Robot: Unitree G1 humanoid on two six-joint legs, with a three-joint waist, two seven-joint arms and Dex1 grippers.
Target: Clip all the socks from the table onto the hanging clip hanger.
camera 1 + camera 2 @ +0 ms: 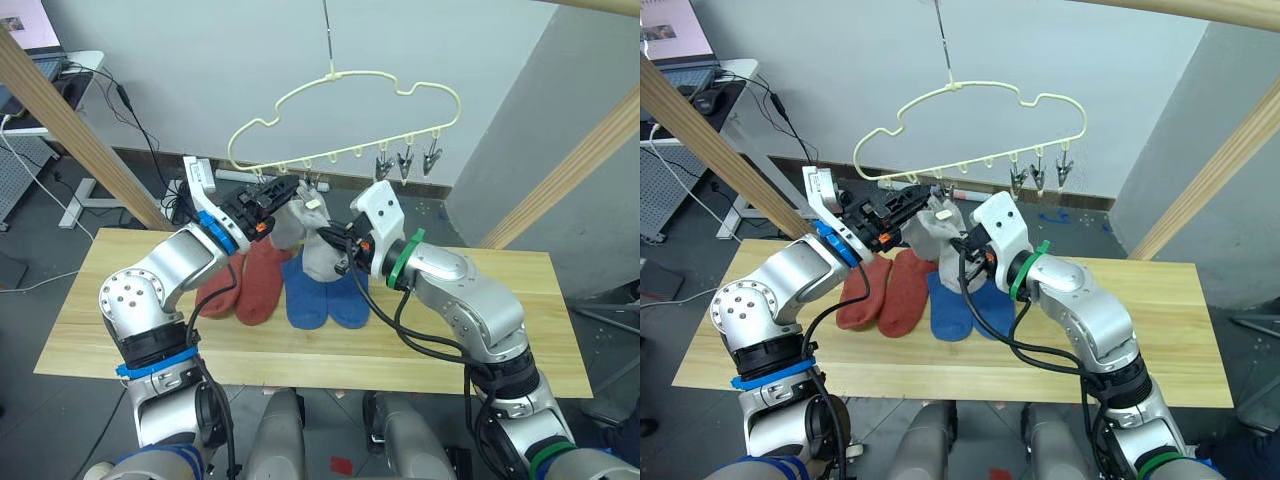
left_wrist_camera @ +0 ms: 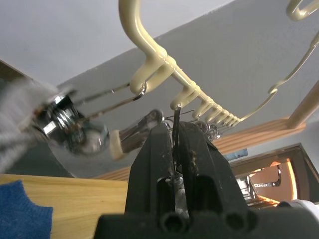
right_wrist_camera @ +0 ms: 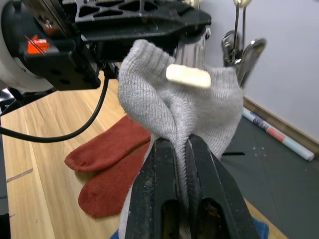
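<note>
Socks first: one light grey sock (image 3: 199, 107) is pinched between the fingers of my right claw (image 3: 180, 149), raised off the worktop (image 1: 480, 330) and held up just under the low left end of the clip hanger (image 1: 345, 120). A cream-tipped clip (image 3: 188, 76) presses against the grey fabric near its top edge. My left claw (image 2: 175, 149) is closed narrowly on the thin wire handles of a metal clip (image 2: 82, 132) that hangs from the hanger's bottom bar (the fingers leave barely a slit between them), and it sits just beside the raised sock, nearly meeting my right claw. The held sock's foot shows behind my right wrist, over the blue ones. On the worktop below lie two rust-red socks (image 1: 245, 285) side by side, toes toward me, and just to their right two blue socks (image 1: 325, 295), also side by side and touching. The hanger is suspended by its hook from a thin rod (image 1: 326, 30), and three dark metal clips (image 1: 405, 160) dangle free near its right end. Thick wooden poles (image 1: 75, 130) slant past on both sides of the worktop, and a small white desk (image 1: 60, 75) with cables stands at far left.
</note>
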